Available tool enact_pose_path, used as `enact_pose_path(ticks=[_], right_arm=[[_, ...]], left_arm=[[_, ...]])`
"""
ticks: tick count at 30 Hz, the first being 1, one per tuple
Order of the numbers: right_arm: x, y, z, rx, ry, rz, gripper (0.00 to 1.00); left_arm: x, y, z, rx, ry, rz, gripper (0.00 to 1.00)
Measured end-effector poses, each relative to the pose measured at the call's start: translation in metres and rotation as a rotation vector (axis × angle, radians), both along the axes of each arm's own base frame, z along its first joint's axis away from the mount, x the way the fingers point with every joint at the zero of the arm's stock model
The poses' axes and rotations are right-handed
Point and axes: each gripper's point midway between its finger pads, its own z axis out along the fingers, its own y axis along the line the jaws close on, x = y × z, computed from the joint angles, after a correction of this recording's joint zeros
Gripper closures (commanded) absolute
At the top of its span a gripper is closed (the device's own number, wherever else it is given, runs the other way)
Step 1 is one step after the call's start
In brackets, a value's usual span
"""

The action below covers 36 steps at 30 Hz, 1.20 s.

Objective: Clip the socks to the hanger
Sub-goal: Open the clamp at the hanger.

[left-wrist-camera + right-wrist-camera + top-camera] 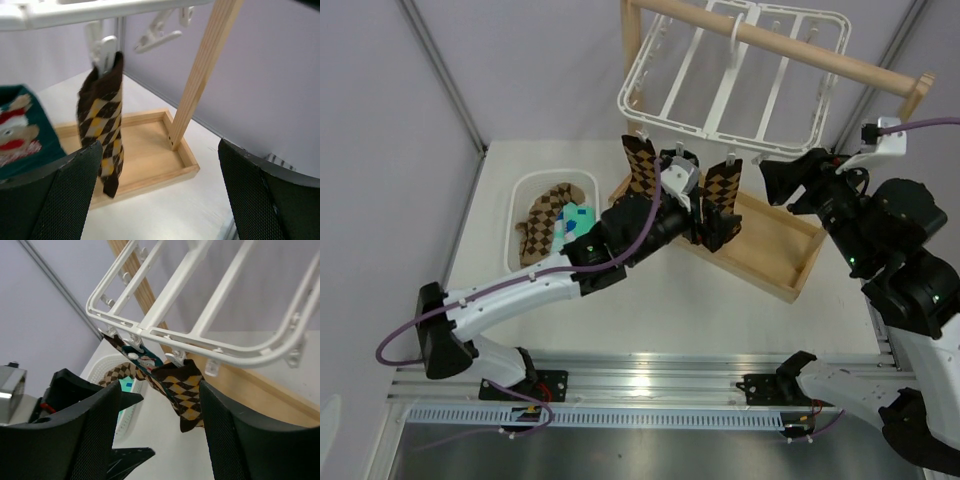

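**Overhead, left-wrist and right-wrist views.** The white grid hanger (180, 285) hangs by its hook from the rod of a wooden stand (800, 50). It sits above the stand's tray base (775, 255), at the far side of the counter (670, 310).

Three socks hang from clips on the hanger's near rail. An argyle sock (642, 165) is at the left and a second argyle sock (722, 190) is toward the middle. The right-wrist view shows a dark teal sock (145, 360) between them. In the left-wrist view, one argyle sock is pinched at its cuff by a white clip (102, 52) and hangs upright over the tray.

The left gripper (159, 150) reaches in below the rail, among the hanging socks. Its jaws are spread wide and hold nothing. The right gripper (160, 390) stands to the right of the socks, apart from them, and is aimed level to the left, toward them. Its jaws are likewise spread, with nothing between them.

Left of the tray, a white mesh basket (552, 174) holds loose argyle socks (540, 225) and a mint-green sock (578, 222).
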Motion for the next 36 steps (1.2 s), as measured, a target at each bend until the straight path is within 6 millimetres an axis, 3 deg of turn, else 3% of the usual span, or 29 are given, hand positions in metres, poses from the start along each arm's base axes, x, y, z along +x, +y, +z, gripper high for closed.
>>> enact_pose_path(ticks=[5, 18, 31, 36], right_arm=[[-0.01, -0.016, 0.004, 0.004, -0.005, -0.042, 0.33], [-0.012, -0.02, -0.017, -0.012, 0.016, -0.051, 0.33], [-0.018, -0.024, -0.011, 0.023, -0.016, -0.051, 0.33], [-0.02, -0.025, -0.01, 0.026, -0.02, -0.048, 0.33]], left_arm=[[0.009, -0.028, 0.0, -0.02, -0.058, 0.011, 0.0], [0.052, -0.071, -0.004, -0.059, -0.249, 0.112, 0.0], [0.071, -0.093, 0.023, -0.149, -0.382, 0.17, 0.04], [0.073, -0.096, 0.034, -0.184, -0.396, 0.18, 0.15]])
